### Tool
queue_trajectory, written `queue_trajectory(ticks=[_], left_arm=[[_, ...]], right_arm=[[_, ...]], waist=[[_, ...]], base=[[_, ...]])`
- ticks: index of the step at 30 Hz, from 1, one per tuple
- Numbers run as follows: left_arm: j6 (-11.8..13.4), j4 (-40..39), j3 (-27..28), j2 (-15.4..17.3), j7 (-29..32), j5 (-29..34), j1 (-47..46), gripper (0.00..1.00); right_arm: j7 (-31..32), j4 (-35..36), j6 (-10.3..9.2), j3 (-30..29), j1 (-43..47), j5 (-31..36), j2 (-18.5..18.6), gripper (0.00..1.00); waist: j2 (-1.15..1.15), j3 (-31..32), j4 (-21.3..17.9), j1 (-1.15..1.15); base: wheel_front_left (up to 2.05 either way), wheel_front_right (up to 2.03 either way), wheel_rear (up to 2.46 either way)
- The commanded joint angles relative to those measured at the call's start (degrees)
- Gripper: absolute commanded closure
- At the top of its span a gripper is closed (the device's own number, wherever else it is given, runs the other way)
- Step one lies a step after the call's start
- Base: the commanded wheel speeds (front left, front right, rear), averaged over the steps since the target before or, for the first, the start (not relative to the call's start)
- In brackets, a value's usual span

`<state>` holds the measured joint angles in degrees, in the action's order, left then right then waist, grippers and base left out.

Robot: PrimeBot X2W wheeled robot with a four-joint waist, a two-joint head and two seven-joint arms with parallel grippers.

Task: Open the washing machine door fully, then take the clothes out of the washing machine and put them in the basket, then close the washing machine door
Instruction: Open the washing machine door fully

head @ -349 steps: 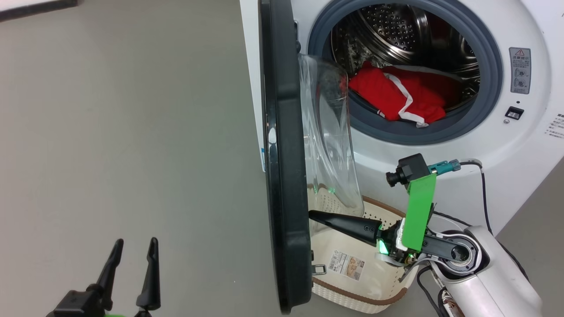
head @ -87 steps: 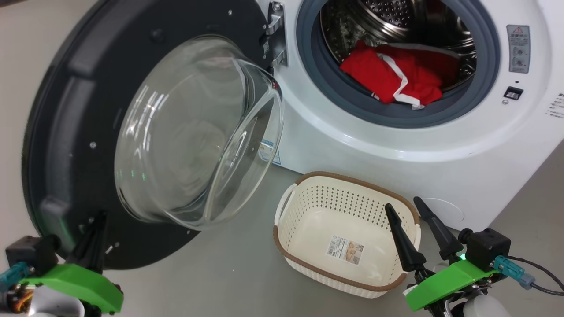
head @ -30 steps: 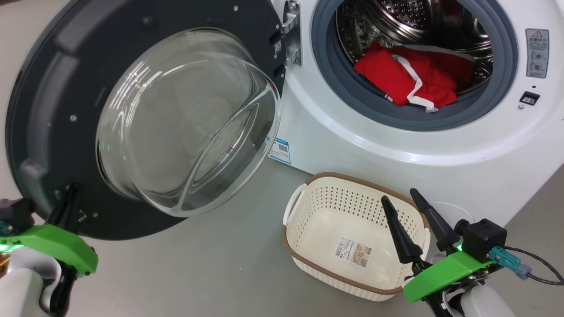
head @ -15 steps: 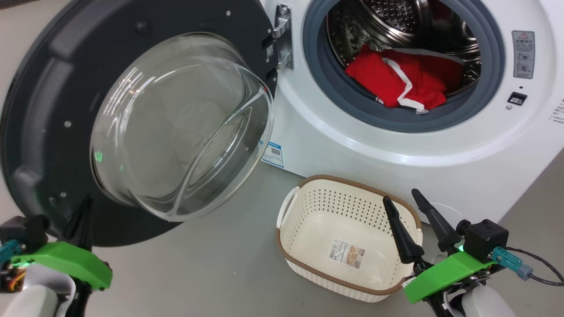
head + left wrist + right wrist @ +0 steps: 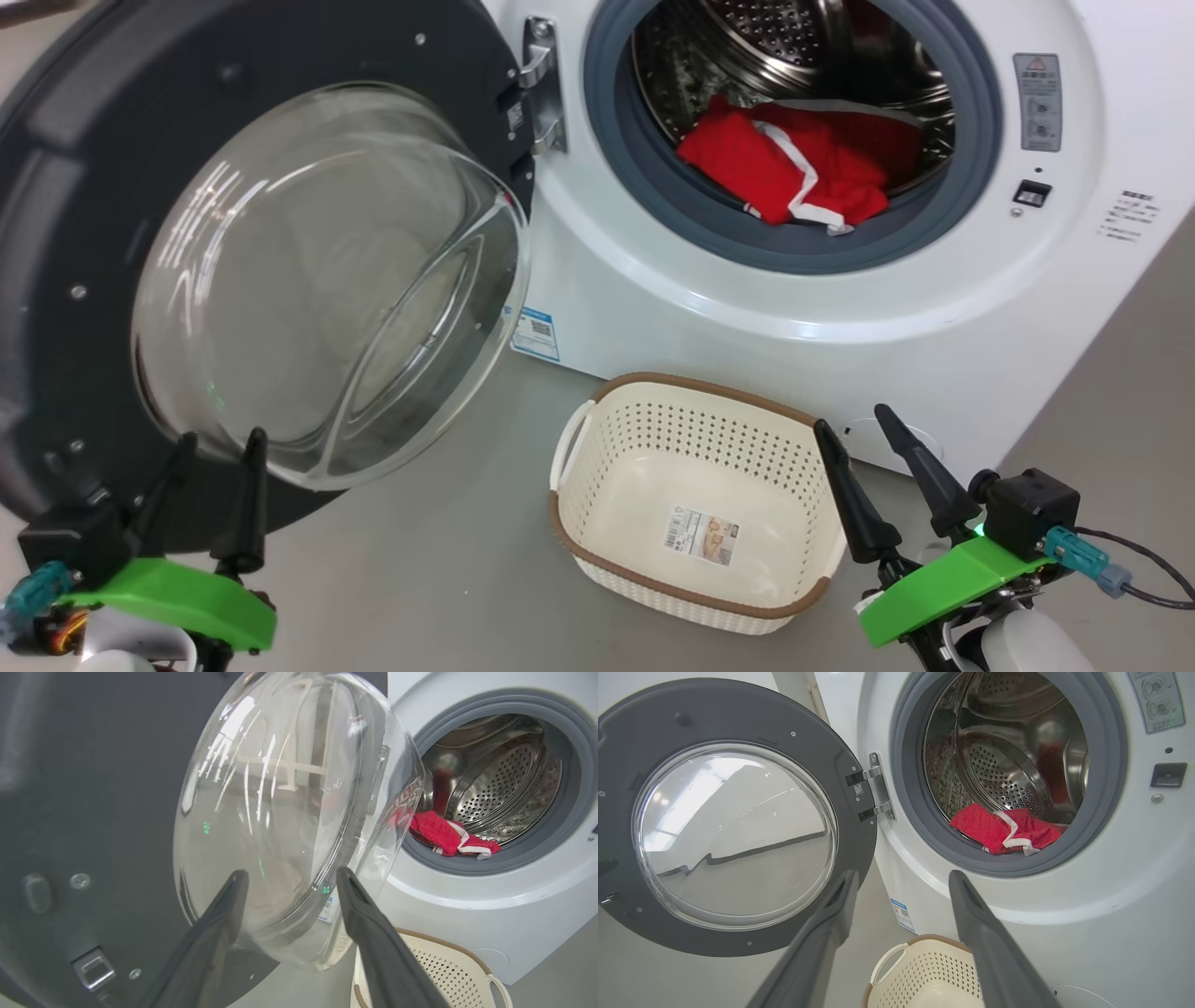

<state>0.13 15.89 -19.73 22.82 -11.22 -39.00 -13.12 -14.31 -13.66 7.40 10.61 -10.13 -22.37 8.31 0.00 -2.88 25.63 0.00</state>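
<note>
The washing machine door (image 5: 84, 187) stands swung wide to the left, its clear glass bowl (image 5: 327, 280) bulging toward me. Inside the white washing machine (image 5: 709, 308), the red clothes (image 5: 784, 163) with white trim lie at the drum's front lip, also plain in the right wrist view (image 5: 1004, 830). The cream basket (image 5: 691, 504) sits empty on the floor before the machine. My left gripper (image 5: 219, 443) is open at the lower left, just in front of the door's lower edge. My right gripper (image 5: 854, 425) is open at the basket's right rim, holding nothing.
Grey floor (image 5: 448, 560) lies between the door and the basket. A blue label (image 5: 534, 327) marks the machine's lower left corner. A cable (image 5: 1144, 555) trails from my right wrist at the lower right.
The head camera has shifted, sliding the scene leftward. My left gripper has come away from the door's lower edge, both its fingers now showing. The right gripper has moved and opened since the first picture.
</note>
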Motion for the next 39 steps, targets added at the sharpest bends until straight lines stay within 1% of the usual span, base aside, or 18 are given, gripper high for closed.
queue_trajectory(ticks=[1,2,10,12,13,17,23,26,33,39], left_arm=[[1.1,-3.2,2.3,2.1,-0.7,0.2,-0.6,0.0],[1.1,-3.2,2.3,2.1,-0.7,0.2,-0.6,0.0],[4.2,-11.3,1.6,2.0,0.3,1.1,2.6,0.0],[4.8,-12.7,1.5,1.8,0.5,1.2,3.1,0.0],[5.3,-13.7,1.3,1.9,0.6,1.4,3.5,0.0],[6.2,-15.0,1.3,1.6,0.4,1.6,4.4,0.0],[7.0,-15.5,0.8,1.0,-0.2,1.9,5.4,0.0],[6.9,-15.5,0.7,0.7,-0.8,2.0,5.9,0.0],[7.5,-14.9,1.3,-0.2,-2.2,2.3,7.3,0.0],[7.2,-13.4,2.1,-0.6,-3.1,2.6,8.6,0.0]], right_arm=[[-0.7,1.5,0.09,1.5,0.0,-0.7,0.3,0.0],[-0.7,1.5,0.09,1.5,0.0,-0.7,0.3,0.0],[-0.7,1.9,0.09,1.5,0.0,-0.4,0.3,0.0],[-0.7,2.0,0.09,1.5,0.0,-0.3,0.4,0.0],[-0.7,2.2,0.09,1.5,0.0,-0.2,0.4,0.0],[-0.7,2.5,0.09,1.5,0.1,0.0,0.7,0.0],[-0.7,2.6,0.09,1.6,0.1,0.2,1.4,0.0],[-0.7,2.8,0.09,1.7,0.2,0.2,1.6,0.0],[-0.7,3.1,0.09,2.3,0.0,0.3,2.2,0.0],[-0.7,3.7,0.09,2.7,-0.2,0.5,2.5,0.0]], waist=[[0.0,0.2,-1.1,0.0],[0.0,0.2,-1.1,0.0],[0.0,0.7,-5.1,0.0],[0.0,0.8,-6.3,0.0],[0.0,0.9,-7.5,0.0],[0.0,1.0,-10.0,0.0],[0.0,1.4,-13.3,0.0],[0.0,1.6,-14.8,0.0],[0.0,2.0,-18.1,0.0],[0.0,2.1,-21.1,0.0]], base=[[0.0,0.0,0.0],[0.0,0.0,0.0],[0.0,0.0,0.0],[0.0,0.0,0.0],[0.0,0.0,0.0],[0.0,0.0,0.0],[0.0,0.0,0.0],[0.0,0.0,0.0],[0.0,0.0,0.0],[0.0,0.0,0.0]])
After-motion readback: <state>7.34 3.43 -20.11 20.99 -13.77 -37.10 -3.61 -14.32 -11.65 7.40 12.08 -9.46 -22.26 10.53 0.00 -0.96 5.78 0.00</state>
